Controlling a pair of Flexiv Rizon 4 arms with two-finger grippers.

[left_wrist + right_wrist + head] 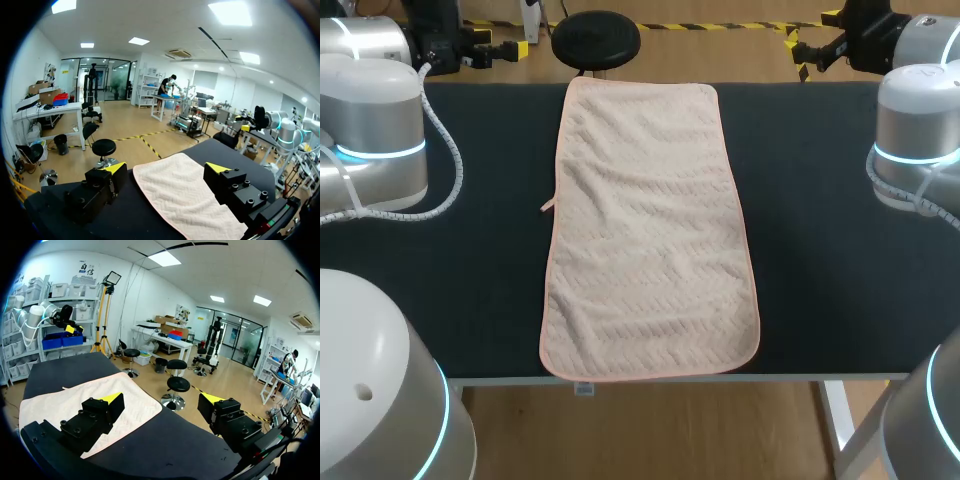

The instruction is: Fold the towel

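A pale pink towel (645,240) lies spread flat and slightly rumpled on the dark table (830,260), running from the far edge to the near edge at the middle. My left gripper (500,45) hovers past the table's far left corner, open and empty. My right gripper (812,32) hovers past the far right corner, also open and empty. In the left wrist view the towel (180,195) lies below and ahead of the open gripper (165,169). In the right wrist view the towel (75,400) lies under and beside the open gripper (162,400).
Bare dark table surface flanks the towel on both sides. A small loop (547,207) sticks out from the towel's left edge, and a tag (583,388) hangs over the table's near edge. My arms' silver links (370,140) (918,140) stand over the table's left and right ends.
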